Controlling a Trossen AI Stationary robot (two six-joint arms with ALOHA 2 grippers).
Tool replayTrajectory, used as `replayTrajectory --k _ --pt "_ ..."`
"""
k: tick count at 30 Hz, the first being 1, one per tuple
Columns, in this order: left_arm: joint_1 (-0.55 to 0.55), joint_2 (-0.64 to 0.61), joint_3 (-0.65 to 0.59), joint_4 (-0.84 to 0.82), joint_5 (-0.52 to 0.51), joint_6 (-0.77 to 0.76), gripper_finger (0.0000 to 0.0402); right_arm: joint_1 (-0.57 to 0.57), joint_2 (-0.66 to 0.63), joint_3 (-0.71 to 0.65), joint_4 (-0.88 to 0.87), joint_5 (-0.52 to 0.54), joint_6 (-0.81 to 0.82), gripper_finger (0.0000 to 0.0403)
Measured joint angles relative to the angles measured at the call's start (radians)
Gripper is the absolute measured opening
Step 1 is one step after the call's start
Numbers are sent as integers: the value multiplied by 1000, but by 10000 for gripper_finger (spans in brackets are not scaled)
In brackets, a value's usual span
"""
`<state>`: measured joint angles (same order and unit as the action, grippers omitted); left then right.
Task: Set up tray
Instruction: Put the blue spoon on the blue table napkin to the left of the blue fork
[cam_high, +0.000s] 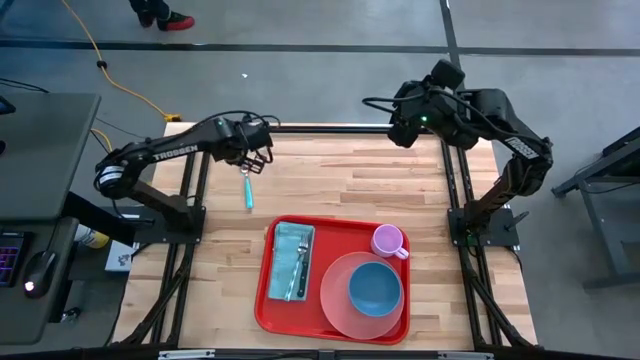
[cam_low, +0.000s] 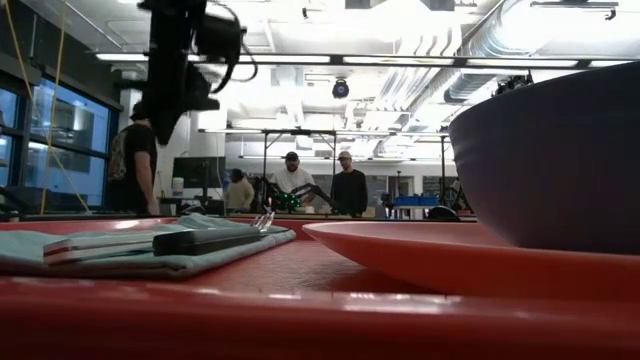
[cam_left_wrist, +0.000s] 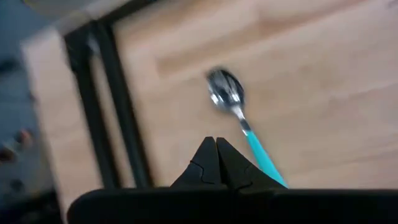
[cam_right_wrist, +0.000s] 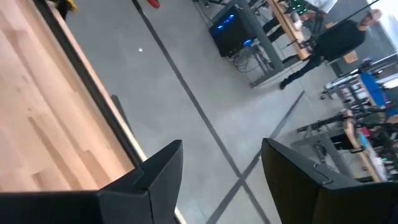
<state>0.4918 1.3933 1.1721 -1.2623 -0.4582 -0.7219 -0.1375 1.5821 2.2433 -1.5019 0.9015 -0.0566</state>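
Note:
The red tray (cam_high: 283, 308) lies at the table's near middle. It carries a teal napkin (cam_high: 291, 250) with cutlery on it (cam_low: 210, 240), a salmon-pink plate (cam_high: 336, 300) holding a blue bowl (cam_high: 375, 288), and a pink cup (cam_high: 388, 241). A spoon with a teal handle (cam_high: 247, 190) lies flat on the wood, off the tray, toward the far left. My left gripper (cam_high: 256, 160) hangs shut above the spoon's bowl end (cam_left_wrist: 225, 93), raised off the table (cam_low: 185, 60). My right gripper (cam_right_wrist: 221, 149) is open, over the table's far right edge.
Bare wood lies between the spoon and the tray (cam_low: 300, 320) and across the table's far half. Black frame rails run along the table's left (cam_left_wrist: 102, 106) and right sides. Several people stand in the room beyond (cam_low: 292, 180). A yellow cable (cam_high: 110, 70) crosses the floor.

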Motion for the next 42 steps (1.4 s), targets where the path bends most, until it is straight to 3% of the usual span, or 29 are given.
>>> replayTrajectory --k 7,23,30,35,42 --pt "69 1 -156 188 182 -69 13 0 -2 0 -23 -49 19 197" --pt "64 48 -190 203 220 -166 29 0 -2 0 -21 -82 -23 197" --pt "64 94 -255 325 325 -209 33 0 -2 0 -21 -82 -36 198" --pt "64 94 -295 340 341 -189 96 0 -5 0 -21 -85 -55 198" --pt "64 94 -301 362 344 -165 232 0 -6 0 -21 -87 -61 198"
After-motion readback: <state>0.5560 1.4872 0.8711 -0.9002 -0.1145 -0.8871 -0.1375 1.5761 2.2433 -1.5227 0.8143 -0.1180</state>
